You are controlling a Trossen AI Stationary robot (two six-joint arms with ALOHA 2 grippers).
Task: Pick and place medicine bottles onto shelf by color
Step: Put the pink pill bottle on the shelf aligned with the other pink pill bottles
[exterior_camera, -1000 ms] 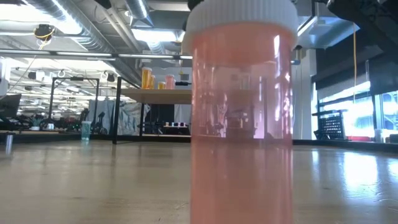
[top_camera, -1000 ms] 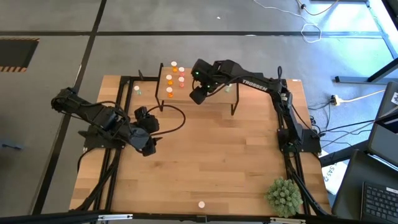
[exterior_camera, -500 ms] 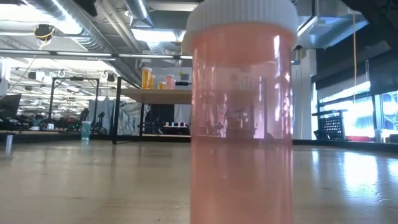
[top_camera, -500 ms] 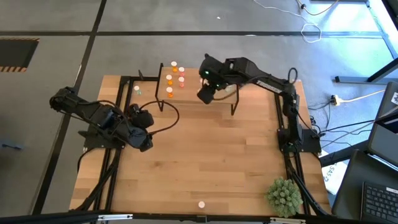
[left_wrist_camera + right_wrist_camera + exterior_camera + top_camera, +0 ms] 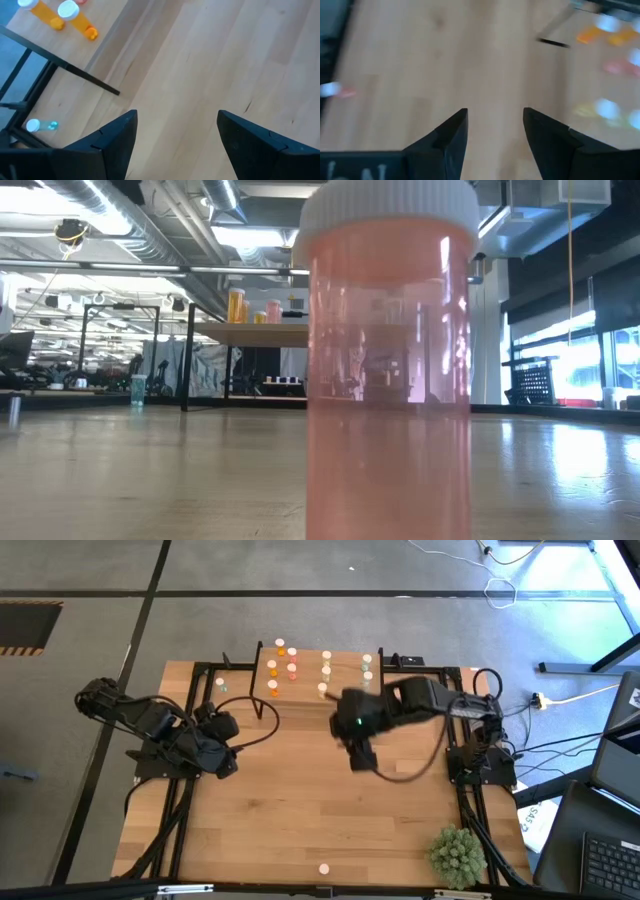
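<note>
The shelf (image 5: 345, 680) stands at the table's far middle. On it stand orange and red-pink medicine bottles (image 5: 281, 665), pale yellow ones (image 5: 326, 671) and pale green ones (image 5: 367, 666). One red-pink bottle (image 5: 323, 867) stands upright at the near edge and fills the low view (image 5: 388, 360). A pale green bottle (image 5: 220, 685) sits on the table left of the shelf. My right gripper (image 5: 360, 756) hangs open over the table's middle, in front of the shelf (image 5: 495, 110). My left gripper (image 5: 222, 747) is open at the left, holding nothing (image 5: 176, 114).
A spiky green plant ball (image 5: 457, 855) sits at the near right corner. The shelf's black legs (image 5: 85, 80) stand at the far middle, and the black frame rails (image 5: 205, 675) run along the table's edges. Bare wood lies between the shelf and the near bottle.
My right gripper has swung away from above the shelf toward the table's middle and near side, rising and rolling about its own axis, still open. The yellow and green bottles it covered now show. My left gripper has drawn back a little toward the left edge.
</note>
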